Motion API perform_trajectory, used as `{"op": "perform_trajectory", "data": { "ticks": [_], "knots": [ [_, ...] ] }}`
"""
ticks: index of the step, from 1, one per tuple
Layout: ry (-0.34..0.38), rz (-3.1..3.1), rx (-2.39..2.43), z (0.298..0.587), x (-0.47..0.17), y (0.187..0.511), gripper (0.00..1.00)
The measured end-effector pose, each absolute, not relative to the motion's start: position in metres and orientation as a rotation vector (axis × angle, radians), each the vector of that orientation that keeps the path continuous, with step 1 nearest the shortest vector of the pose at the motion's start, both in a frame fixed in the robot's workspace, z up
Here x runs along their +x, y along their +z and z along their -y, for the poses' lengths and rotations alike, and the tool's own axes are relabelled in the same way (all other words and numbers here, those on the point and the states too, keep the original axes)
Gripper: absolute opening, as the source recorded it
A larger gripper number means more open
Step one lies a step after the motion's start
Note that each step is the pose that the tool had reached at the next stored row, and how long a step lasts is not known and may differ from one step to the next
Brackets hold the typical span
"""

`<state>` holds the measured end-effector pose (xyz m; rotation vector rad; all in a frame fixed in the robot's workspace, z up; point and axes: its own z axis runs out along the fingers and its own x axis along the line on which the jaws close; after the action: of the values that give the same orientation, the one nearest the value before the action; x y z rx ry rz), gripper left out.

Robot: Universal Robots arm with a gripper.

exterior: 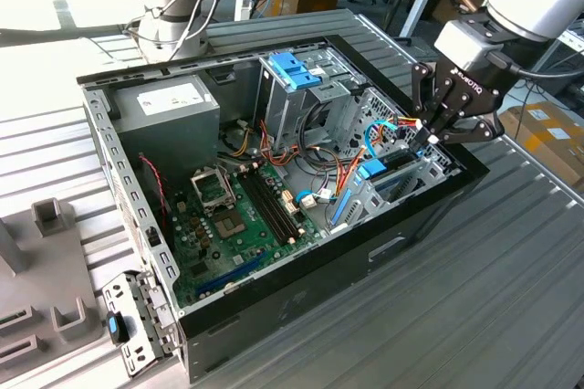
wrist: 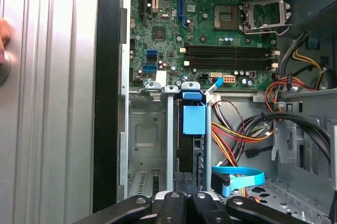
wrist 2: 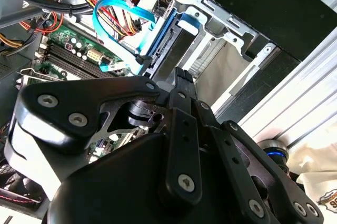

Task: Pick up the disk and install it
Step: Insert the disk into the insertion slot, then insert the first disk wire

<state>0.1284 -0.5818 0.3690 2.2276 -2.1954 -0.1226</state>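
The disk [exterior: 376,172], a dark metal body in light-blue rails, stands on edge in a metal bay at the corner of the open computer case [exterior: 301,279] on the exterior view's right. Both wrist views show it seated in its slot, the disk [wrist: 193,121] ending in a blue tab and the disk [wrist 2: 164,56] lying beside a blue data cable. My gripper [exterior: 430,136] hangs just above the bay's outer end. Its fingers are shut together, and the gripper [wrist: 185,181] [wrist 2: 181,77] sits right at the disk's near edge. I cannot tell whether it touches the disk.
An empty bay slot [wrist: 146,140] lies beside the disk. Red, yellow and blue cables [exterior: 328,165] crowd the bay's inner side. A blue handle on a grey cage [exterior: 294,69], the power supply [exterior: 169,106] and the motherboard [exterior: 242,211] fill the case. A second arm's base [exterior: 173,5] stands behind.
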Motion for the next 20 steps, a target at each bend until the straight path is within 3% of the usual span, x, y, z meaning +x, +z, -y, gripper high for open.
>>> {"op": "perform_trajectory", "data": {
  "ticks": [20],
  "knots": [
    [-0.123,2.195,2.228,0.581,0.147,0.369,0.11]
  ]
}}
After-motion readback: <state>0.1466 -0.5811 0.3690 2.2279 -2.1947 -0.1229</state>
